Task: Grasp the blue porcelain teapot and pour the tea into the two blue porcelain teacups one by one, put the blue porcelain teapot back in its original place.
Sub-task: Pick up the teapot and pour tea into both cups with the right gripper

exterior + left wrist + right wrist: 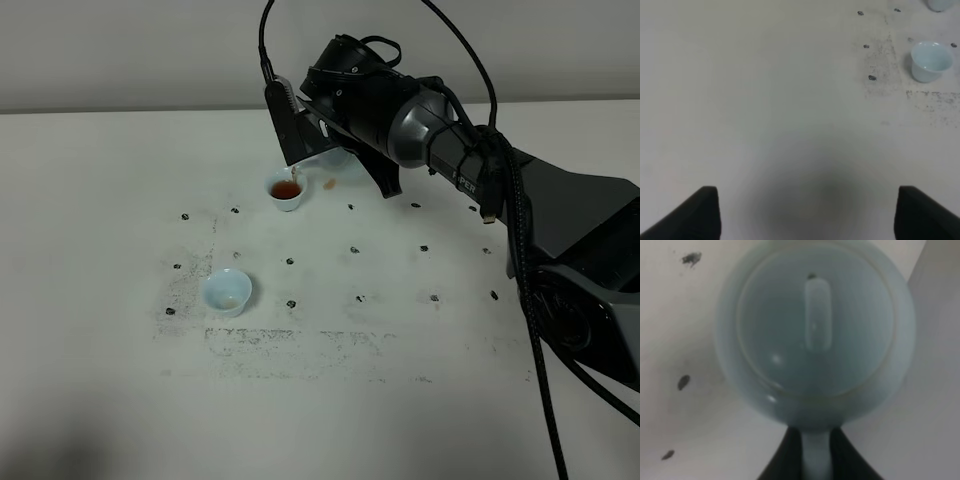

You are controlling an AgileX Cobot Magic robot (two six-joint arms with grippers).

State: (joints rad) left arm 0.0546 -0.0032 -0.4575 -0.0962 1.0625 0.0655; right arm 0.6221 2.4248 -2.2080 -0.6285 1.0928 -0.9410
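A plain pale sky-blue glaze is covering the blue porcelain teapot [815, 335], lid and body matching. One teacup [286, 190] is showing reddish-brown tea inside a pale blue rim. The second teacup [227, 291], at 7 o'clock from it, is showing the same pale blue inside and out. A small brown spot [328, 182] is marking the white table [100, 200] at 3 o'clock from the tea-filled cup. Black specks and gritty grey scuffing are dotting the tabletop. The right arm [370, 100] is showing glossy black with a silver-grey band, trailing black cables [529, 310]. The fingers [700, 215] of the left gripper [807, 215] are showing matte black.
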